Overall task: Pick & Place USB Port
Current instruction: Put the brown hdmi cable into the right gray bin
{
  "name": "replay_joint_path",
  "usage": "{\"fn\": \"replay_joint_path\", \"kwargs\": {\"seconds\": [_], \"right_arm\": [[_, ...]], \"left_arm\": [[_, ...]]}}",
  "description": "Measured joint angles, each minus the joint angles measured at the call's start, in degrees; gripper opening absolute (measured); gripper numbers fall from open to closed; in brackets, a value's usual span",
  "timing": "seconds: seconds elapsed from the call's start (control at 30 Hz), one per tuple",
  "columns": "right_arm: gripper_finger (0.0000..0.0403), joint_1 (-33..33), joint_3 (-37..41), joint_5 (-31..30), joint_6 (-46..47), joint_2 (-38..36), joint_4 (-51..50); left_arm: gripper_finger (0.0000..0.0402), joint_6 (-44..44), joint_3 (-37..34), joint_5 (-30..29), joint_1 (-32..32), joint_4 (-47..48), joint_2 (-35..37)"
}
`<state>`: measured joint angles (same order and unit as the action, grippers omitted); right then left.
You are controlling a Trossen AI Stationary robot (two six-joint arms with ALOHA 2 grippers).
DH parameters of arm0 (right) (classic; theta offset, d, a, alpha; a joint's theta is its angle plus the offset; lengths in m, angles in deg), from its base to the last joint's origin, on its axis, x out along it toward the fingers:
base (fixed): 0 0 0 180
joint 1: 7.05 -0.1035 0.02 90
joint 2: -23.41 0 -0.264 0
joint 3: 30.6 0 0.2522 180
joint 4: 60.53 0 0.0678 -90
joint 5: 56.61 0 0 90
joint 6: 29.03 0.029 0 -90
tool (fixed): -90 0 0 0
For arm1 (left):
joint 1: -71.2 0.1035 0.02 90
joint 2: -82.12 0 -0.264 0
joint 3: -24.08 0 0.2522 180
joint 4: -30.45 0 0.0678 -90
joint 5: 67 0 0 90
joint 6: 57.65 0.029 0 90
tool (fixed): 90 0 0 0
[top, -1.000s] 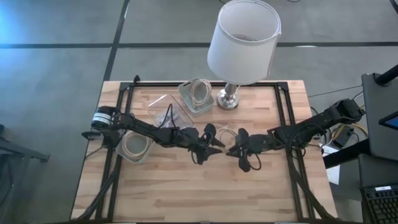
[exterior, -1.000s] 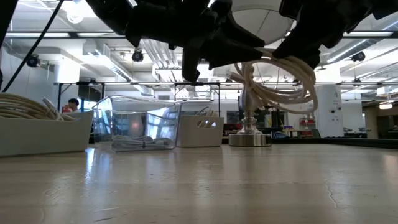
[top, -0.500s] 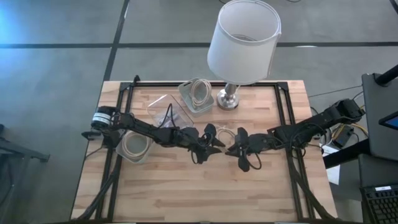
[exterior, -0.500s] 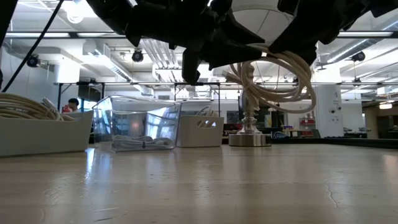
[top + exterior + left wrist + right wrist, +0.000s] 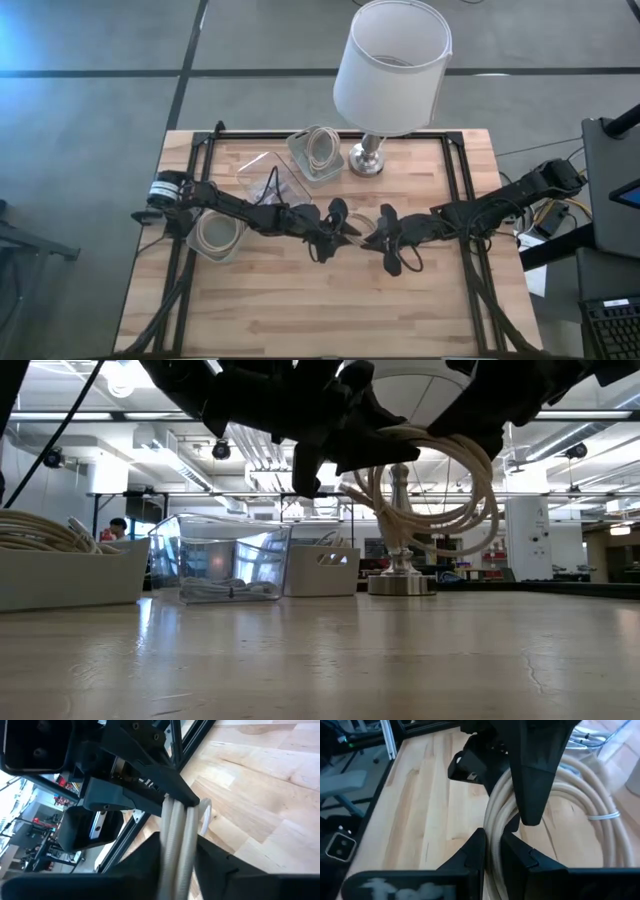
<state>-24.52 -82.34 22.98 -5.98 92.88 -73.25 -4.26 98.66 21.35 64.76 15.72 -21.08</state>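
Note:
A cream USB cable wound into a coil (image 5: 432, 478) hangs in the air between my two grippers, over the middle of the table. In the high view only a bit of the coil (image 5: 364, 226) shows between the left gripper (image 5: 340, 228) and the right gripper (image 5: 381, 236), which face each other. Each gripper is shut on the coil. A white tie (image 5: 605, 814) binds the strands. The left wrist view shows the left gripper (image 5: 177, 846) around the strands, and the right wrist view shows the right gripper (image 5: 495, 845) likewise. My left gripper pinches a bundle of several coil strands (image 5: 176, 827) between its two fingers, coming level from the table's left, fingers across the strands. The coil is lifted clear of the table. My right gripper pinches several strands at the coil's other side (image 5: 492, 822) between its two fingers, coming level from the table's right. The loop hangs below both grippers, clear of the wood.
A lamp with a white shade (image 5: 392, 62) stands on its metal base (image 5: 368, 158) at the far edge. Beside it are a grey-white tub with coiled cable (image 5: 318, 150), a clear bin (image 5: 268, 178), and a white tub of cable (image 5: 215, 236) at the left. Black frame rails (image 5: 462, 180) border the table.
The coil has tipped between the two grippers: in the low view its loop now shows wider and rounder and hangs a little lower than before. Both grippers have stayed shut on it and have barely shifted.

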Motion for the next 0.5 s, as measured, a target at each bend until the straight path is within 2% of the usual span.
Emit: {"fn": "replay_joint_path", "kwargs": {"seconds": [0.13,0.23,0.5], "right_arm": [[0.0045,0.0,0.04,-0.1,-3.01,-0.03,-0.04],[0.0059,0.0,0.07,-0.66,-3.33,-0.09,-0.04],[0.0114,0.02,0.04,-4.21,-3.35,-0.13,0.36]], "left_arm": [[0.0058,-0.99,-0.09,0.02,0.0,0.06,0.0],[0.0036,-1.49,-0.11,0.02,-0.01,0.14,-0.02],[0.0053,-3.82,-0.13,-0.17,0.0,0.87,-0.11]]}}
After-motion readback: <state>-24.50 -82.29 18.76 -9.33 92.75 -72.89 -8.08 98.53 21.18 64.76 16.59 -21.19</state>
